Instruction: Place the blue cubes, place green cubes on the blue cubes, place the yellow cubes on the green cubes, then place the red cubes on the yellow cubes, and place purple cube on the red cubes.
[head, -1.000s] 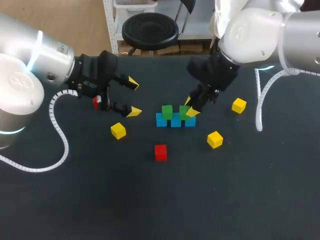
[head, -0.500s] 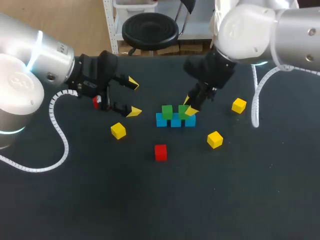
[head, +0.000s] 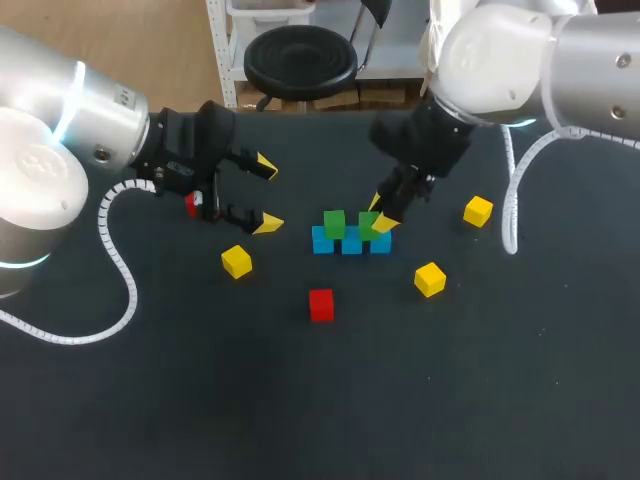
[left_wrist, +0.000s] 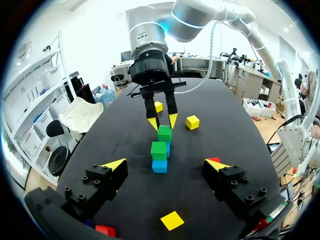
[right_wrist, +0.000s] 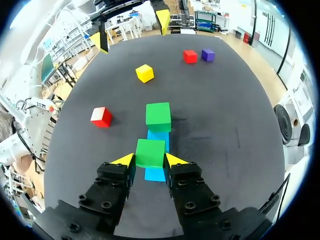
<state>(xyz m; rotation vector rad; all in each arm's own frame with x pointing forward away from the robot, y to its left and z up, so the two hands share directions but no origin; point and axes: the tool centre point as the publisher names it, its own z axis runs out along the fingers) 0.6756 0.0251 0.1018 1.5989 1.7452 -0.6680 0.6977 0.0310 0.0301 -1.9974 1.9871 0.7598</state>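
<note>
Since the earlier frames only the right arm has shifted, its gripper staying practically in place above the blue row (head: 351, 242); the cubes and the left arm are unchanged. The right gripper (head: 378, 214) pinches the second green cube (right_wrist: 150, 153) from two sides, over the row's right half. The first green cube (head: 334, 223) sits on the row's left half. The left gripper (head: 266, 195) hangs well to the left of the row, jaws spread and empty. Judged hazards: if the gripper opens off-centre, or lifts with a fingertip dragging, the second green cube could tip off. Either fault could also skew the blue cubes, which stand with small gaps between them. All cubes are rigid, flat-faced, sharp-edged blocks with a matte finish. They should stack flush but may slide on the dark matte table (head: 480, 400). One yellow cube (head: 430, 279) lies unplaced near the row's right end.
</note>
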